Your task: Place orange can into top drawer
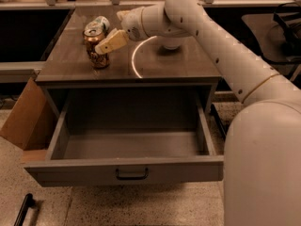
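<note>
The orange can [96,60] stands upright near the left front of the cabinet top [164,67]. My gripper [104,37] is at the can's right side, open, with one tan finger [112,41] crossing in front of the can's upper part. The can still rests on the top. The top drawer [124,169] is pulled wide open below, its dark bar handle [131,174] at the centre of the front panel, and its inside holds nothing.
A pale green-and-white can [99,22] lies on its side just behind the orange can. A cardboard box [23,119] leans against the cabinet's left side. A dark bar [23,210] lies on the speckled floor at the lower left. My arm [221,51] spans the right side.
</note>
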Available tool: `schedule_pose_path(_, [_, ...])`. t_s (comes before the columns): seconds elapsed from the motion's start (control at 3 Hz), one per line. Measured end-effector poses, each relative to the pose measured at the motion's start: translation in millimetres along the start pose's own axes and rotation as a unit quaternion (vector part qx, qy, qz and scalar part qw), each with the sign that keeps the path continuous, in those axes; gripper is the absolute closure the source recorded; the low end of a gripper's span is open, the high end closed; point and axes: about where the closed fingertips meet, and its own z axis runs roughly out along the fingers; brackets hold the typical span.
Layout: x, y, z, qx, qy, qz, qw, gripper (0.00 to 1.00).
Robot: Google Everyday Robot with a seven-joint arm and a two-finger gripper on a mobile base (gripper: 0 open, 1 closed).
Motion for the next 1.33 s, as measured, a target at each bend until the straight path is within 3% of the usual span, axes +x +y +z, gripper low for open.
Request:
schedule_pose_path(0.33, [-9, 8, 19, -0.017, 0.003, -0.007, 0.9998, 0.00])
schedule_pose_path(1.0, [-7, 27, 49, -0.049, 0.011, 0.002, 0.9987, 0.41])
schedule_pose_path(1.33, [-14, 39, 40, -0.046, 0.002, -0.002, 0.9989, 0.65])
